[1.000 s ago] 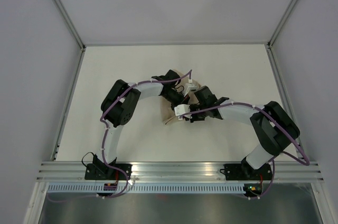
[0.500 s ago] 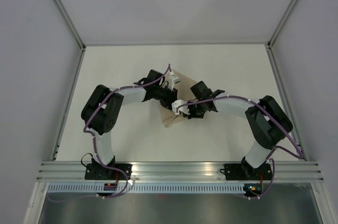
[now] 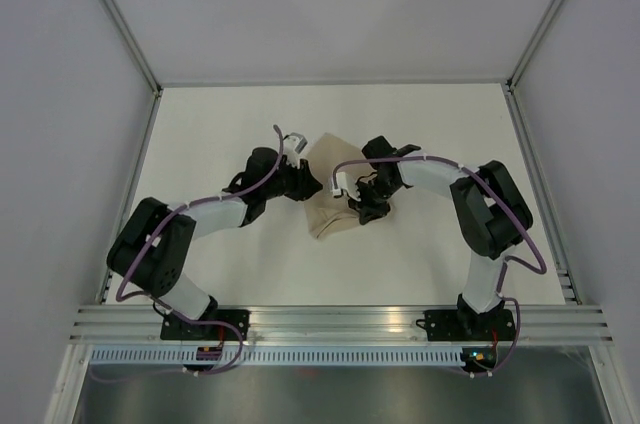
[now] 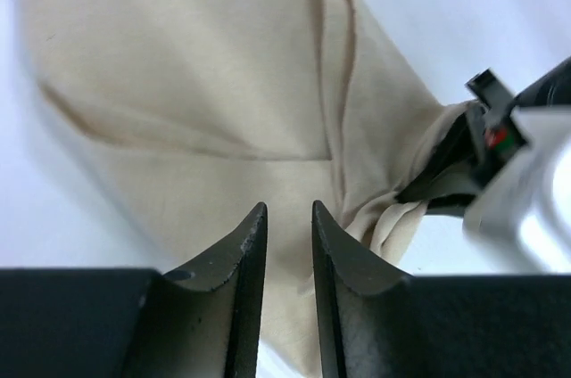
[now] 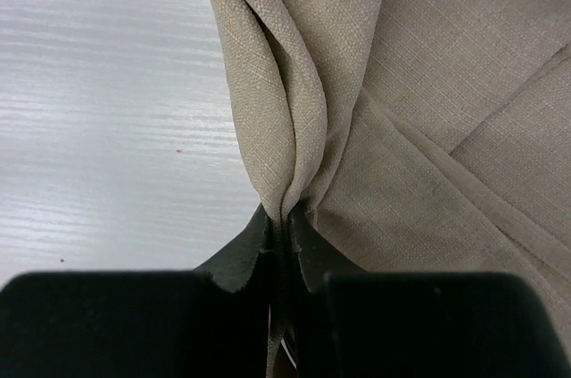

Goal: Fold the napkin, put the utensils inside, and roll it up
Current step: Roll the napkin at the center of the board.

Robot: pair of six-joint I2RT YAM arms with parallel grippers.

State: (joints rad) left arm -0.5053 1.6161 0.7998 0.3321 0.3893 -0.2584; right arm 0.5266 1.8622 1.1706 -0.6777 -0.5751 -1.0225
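Our right gripper [image 5: 284,217] is clamped on the napkin [image 5: 419,75]. Its jaws are pressed together on a gathered ridge of fabric, and the pleats rise straight out of the pinch. From there the cloth fans away from the wrist and to its right, and a folded edge runs diagonally across the flat part. To the other side of the pinch there is only bare tabletop [image 5: 98,102].

Our left gripper [image 4: 288,217] has its jaws a narrow slit apart, and we see nothing held between them. The napkin lies directly ahead of its fingertips and partly under them. A seam or fold line runs away from the gripper, roughly along its pointing direction.

From above, the napkin is a bunched, partly folded heap between the two grippers, near the middle of the tabletop. Its longer dimension runs roughly from the near side to the far side, across the line between the grippers. The left gripper sits at the cloth's left edge and the right gripper at its right, nearer side.

Both grippers are at the cloth, but only the right one has a hold. We judge that the left one must take the edge in front of it before the fold can be squared.

We cannot see the fork in any view, so we cannot say where it lies.
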